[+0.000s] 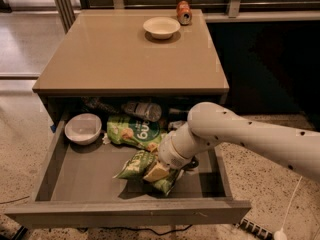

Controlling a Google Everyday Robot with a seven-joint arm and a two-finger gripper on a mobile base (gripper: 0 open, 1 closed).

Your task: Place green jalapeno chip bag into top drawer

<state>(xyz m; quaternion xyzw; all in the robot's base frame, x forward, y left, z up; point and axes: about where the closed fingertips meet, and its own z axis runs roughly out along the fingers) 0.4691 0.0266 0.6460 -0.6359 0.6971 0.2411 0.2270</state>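
While the top drawer (125,215) sits pulled out under the taupe cabinet (115,59), layout reads left to right like this. Back-left corner of the drawer: white bowl (82,128), upright, close to the left wall. Just right of it, a lighter green bag (134,131) with round white lettering, lying flat at the back. Behind that, a clear bottle (144,110) on its side, half in shadow under the cabinet top. Front-centre: green jalapeno chip bag (136,165), inside the drawer and crumpled, shadow on the drawer floor under it. It's near the lighter bag's front edge; can't tell if they touch. Gripper (159,172) is down in the drawer, clamped on the middle of the jalapeno bag. White arm (240,134) comes in from the right over the drawer's right wall, blocking the view of the back-right corner. On the cabinet top: cream bowl (161,27), then an orange can (183,12) at the back edge, near each other, not touching. Floor, far right: power strip (255,229) and white cable (292,204).
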